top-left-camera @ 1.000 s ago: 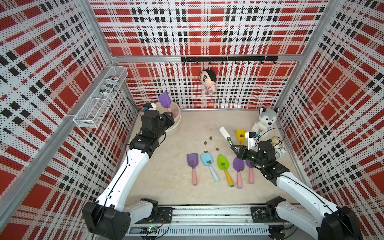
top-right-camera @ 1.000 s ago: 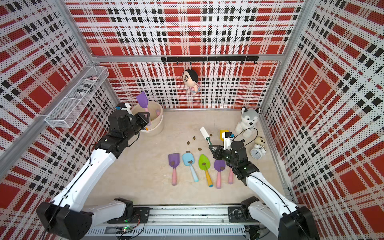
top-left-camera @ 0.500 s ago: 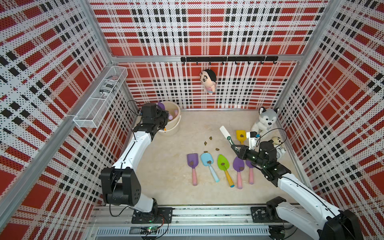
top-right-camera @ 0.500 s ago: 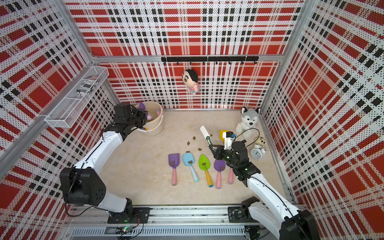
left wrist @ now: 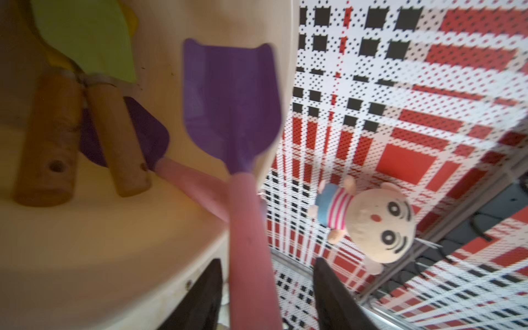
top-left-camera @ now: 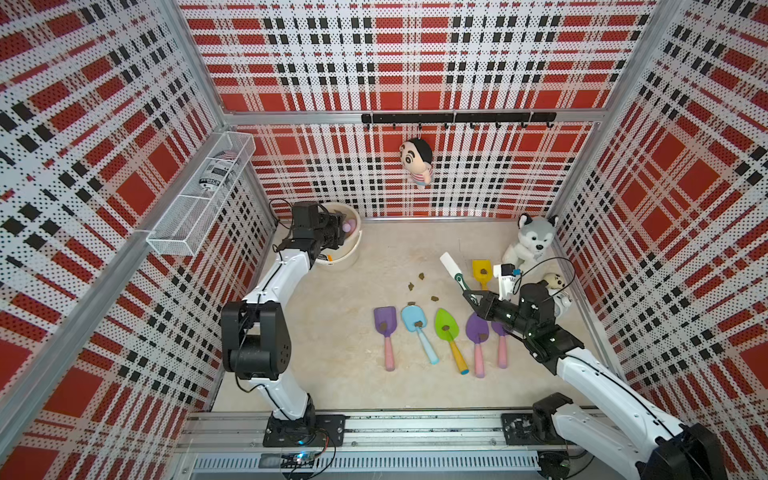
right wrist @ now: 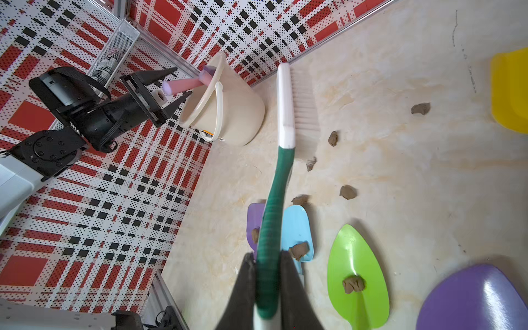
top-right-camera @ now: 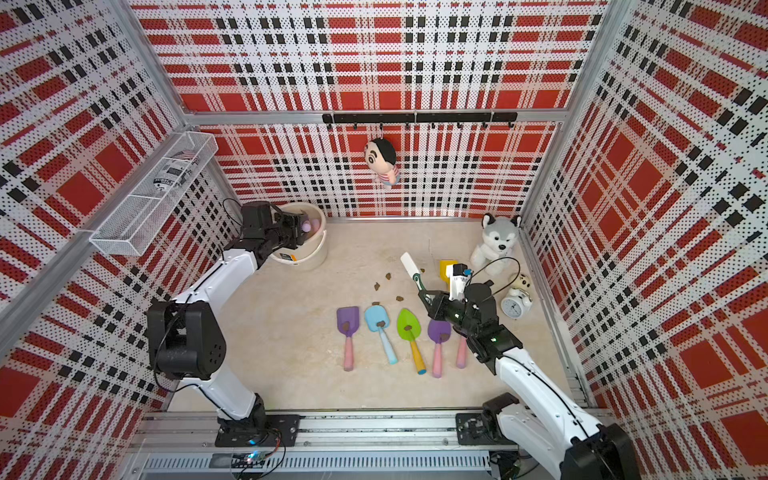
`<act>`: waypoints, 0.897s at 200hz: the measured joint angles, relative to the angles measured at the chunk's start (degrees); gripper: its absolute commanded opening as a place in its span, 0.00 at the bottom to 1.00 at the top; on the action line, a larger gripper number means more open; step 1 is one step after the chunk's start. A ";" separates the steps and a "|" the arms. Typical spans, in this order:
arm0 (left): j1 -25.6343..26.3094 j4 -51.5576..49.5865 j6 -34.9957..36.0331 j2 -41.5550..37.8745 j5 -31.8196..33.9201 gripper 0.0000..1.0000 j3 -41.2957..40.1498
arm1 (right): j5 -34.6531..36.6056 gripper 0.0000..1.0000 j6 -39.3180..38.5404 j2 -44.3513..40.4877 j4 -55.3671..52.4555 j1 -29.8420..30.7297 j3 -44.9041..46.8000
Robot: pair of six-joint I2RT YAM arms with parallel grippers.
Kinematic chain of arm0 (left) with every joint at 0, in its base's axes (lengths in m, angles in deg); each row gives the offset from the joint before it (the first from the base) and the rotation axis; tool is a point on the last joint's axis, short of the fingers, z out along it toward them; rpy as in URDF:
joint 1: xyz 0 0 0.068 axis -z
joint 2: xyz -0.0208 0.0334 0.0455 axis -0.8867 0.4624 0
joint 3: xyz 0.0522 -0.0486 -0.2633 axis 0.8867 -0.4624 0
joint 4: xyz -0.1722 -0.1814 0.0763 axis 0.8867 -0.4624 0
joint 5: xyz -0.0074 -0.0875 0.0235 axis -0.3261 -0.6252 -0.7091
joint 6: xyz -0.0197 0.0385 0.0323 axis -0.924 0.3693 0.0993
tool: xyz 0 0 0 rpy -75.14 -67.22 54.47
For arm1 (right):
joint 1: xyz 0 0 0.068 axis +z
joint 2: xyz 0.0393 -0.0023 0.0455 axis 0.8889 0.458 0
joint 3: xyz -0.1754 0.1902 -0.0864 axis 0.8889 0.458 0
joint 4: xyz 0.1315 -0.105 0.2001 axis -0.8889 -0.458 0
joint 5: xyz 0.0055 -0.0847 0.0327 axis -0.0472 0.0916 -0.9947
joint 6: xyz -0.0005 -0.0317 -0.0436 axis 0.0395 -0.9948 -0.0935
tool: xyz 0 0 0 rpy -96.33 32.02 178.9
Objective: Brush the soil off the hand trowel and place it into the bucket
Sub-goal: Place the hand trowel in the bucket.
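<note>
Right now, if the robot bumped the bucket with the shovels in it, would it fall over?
Maybe. The bucket looks like plastic, so it is probably light and easy to shove. It stands upright on a base narrower than its rim, and the pink handles lean over one side, so it might tip that way.

Just beyond the right tool (top-left-camera: 471,296) you have a grey-and-white plush husky (top-left-camera: 532,243) sitting on the beige desk (top-left-camera: 353,386), with a round white alarm clock (top-right-camera: 515,306) near it. High on the wall beside the left tool (top-left-camera: 341,232), a white wire-mesh basket (top-left-camera: 195,216) holds a printed can (top-left-camera: 217,172). A round-headed cloth doll (top-left-camera: 417,164) hangs from the black hook rail (top-left-camera: 457,117).
</note>
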 measured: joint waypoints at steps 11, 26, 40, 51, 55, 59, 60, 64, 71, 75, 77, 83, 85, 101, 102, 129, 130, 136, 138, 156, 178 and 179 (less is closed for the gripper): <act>0.00 1.53 0.42 -0.04 -0.35 0.73 0.35 | 0.00 0.00 0.00 -0.33 -0.17 0.00 0.00; 0.02 2.78 2.69 -0.33 -0.09 0.78 0.42 | 0.02 0.00 0.00 -0.63 -0.46 0.00 -0.02; 0.39 1.62 6.12 -0.52 1.77 0.80 1.38 | 0.02 0.00 0.02 -0.74 -0.68 0.00 -0.04; 0.90 0.02 9.79 -0.74 4.46 0.81 3.08 | 0.02 0.00 0.09 -0.74 -0.72 0.00 -0.04; 1.14 -0.59 11.15 -0.92 5.57 0.81 3.67 | 0.00 0.00 0.15 -0.74 -0.74 0.00 -0.04; 1.46 -1.20 12.59 -1.33 6.93 0.81 4.26 | 0.02 0.00 0.15 -0.74 -0.76 0.00 -0.04; 1.55 -1.33 12.96 -1.42 7.21 0.81 4.35 | 0.02 0.00 0.17 -0.74 -0.74 0.00 -0.04; 1.92 -1.95 14.47 -1.88 8.66 0.82 4.85 | 0.00 0.00 0.20 -0.74 -0.74 0.00 -0.04; 2.93 -2.71 17.22 -3.08 11.19 0.83 5.29 | 0.00 0.00 0.22 -0.74 -0.76 0.00 -0.04; 3.61 -3.10 18.73 -3.87 12.52 0.84 5.42 | 0.02 0.00 0.28 -0.74 -0.76 0.00 -0.04; 3.93 -3.21 19.34 -4.31 13.33 0.84 5.44 | 0.02 0.00 0.31 -0.74 -0.76 0.00 -0.04; 5.42 -3.67 21.99 -5.88 15.61 0.86 5.44 | 0.02 0.00 0.37 -0.74 -0.76 0.00 -0.04; 5.79 -3.80 22.58 -6.29 16.20 0.86 5.44 | 0.02 0.00 0.37 -0.74 -0.76 0.00 -0.04; 11.17 -4.42 29.03 -10.69 21.66 0.86 5.20 | 0.02 0.00 0.50 -0.72 -0.76 0.00 -0.04; 11.41 -4.39 29.22 -10.86 21.86 0.86 5.18 | 0.02 0.00 0.52 -0.72 -0.74 0.00 -0.04; 21.77 -4.02 37.77 -18.18 28.35 0.77 1.18 | 0.04 0.00 0.68 -0.72 -0.74 0.00 -0.04; 22.01 -4.02 37.94 -18.34 28.46 0.77 1.01 | 0.04 0.00 0.68 -0.72 -0.74 0.00 -0.04; 24.20 -4.15 39.23 -19.74 29.77 0.77 -0.61 | 0.04 0.00 0.72 -0.72 -0.74 0.00 -0.04; 24.61 -4.24 39.47 -19.98 29.99 0.77 -0.96 | 0.04 0.00 0.76 -0.72 -0.74 0.00 -0.04; 30.56 -5.33 41.68 -22.71 34.01 0.76 -6.51 | 0.04 0.00 0.83 -0.72 -0.74 0.00 -0.04; 37.48 -7.54 41.59 -23.76 37.70 0.76 -14.19 | 0.07 0.00 0.83 -0.70 -0.74 0.00 -0.04; 37.77 -7.65 41.53 -23.76 37.75 0.76 -14.47 | 0.04 0.00 0.81 -0.70 -0.74 0.00 -0.04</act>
